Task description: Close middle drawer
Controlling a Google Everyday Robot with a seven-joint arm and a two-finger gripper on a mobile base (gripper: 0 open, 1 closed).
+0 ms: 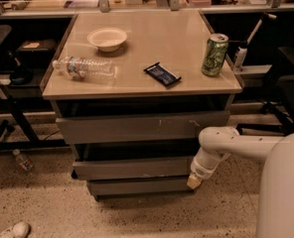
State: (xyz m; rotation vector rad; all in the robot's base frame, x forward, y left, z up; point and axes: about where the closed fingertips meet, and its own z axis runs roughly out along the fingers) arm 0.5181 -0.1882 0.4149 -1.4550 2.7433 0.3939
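The middle drawer (132, 167) is a wide, shallow grey front. It stands pulled out a little from the cabinet, with a dark gap above it. The taller top drawer front (137, 127) with pale scratches is above it, and the narrower bottom front (137, 186) is below. My gripper (194, 181) hangs from the white arm (236, 143) at the right. It points down at the right end of the middle drawer front, level with its lower edge. I cannot tell whether it touches the front.
On the cabinet top (152, 38) are a white bowl (107, 37), a lying water bottle (83, 67), a dark snack packet (162, 74) and a green can (214, 54). A small bottle (23, 160) and a shoe (13, 229) lie on the floor at left. Desk legs stand at left.
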